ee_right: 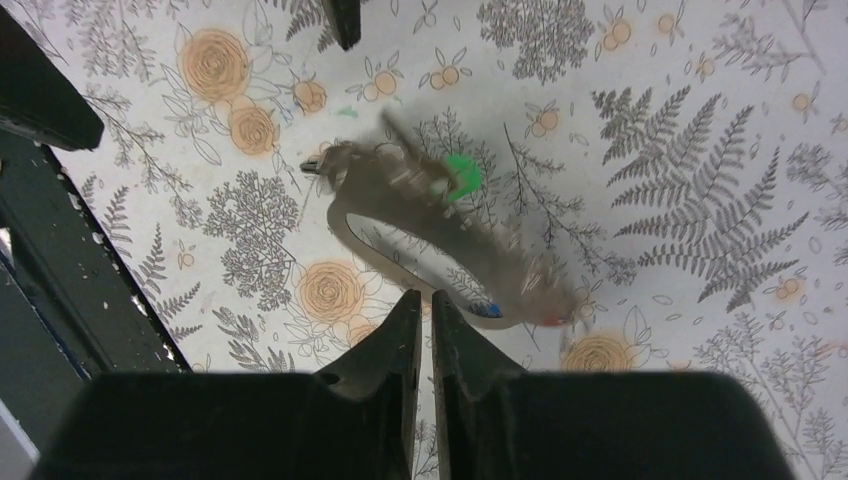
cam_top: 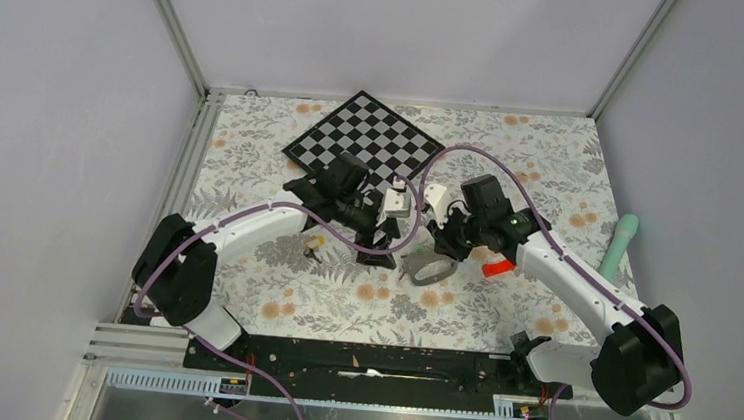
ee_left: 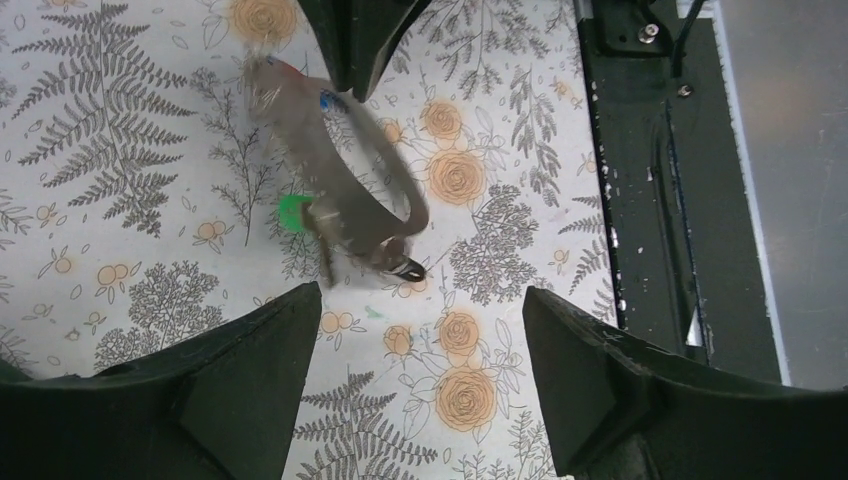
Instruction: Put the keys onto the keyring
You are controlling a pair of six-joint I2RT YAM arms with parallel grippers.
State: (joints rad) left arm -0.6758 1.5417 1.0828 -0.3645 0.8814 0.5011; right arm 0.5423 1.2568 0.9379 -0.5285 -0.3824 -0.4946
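The grey oval keyring (cam_top: 430, 270) lies tilted over the floral cloth and is blurred in both wrist views (ee_left: 330, 175) (ee_right: 400, 185). A green key tag (ee_left: 293, 212) (ee_right: 462, 175) and a blue tag (ee_right: 487, 310) hang at it. My right gripper (ee_right: 421, 298) is shut on the ring's near band; in the top view it (cam_top: 442, 248) is just above the ring. My left gripper (ee_left: 420, 295) is open and empty, apart from the ring's end, to the ring's left in the top view (cam_top: 386, 241). A yellow-tagged key (cam_top: 315, 245) lies alone on the cloth further left.
A black-and-white checkerboard (cam_top: 364, 134) lies at the back. A small red-orange piece (cam_top: 497, 268) lies right of the ring. A mint-green cylinder (cam_top: 621, 245) lies at the right edge. The black base rail (cam_top: 367, 355) (ee_left: 660, 180) runs along the near edge.
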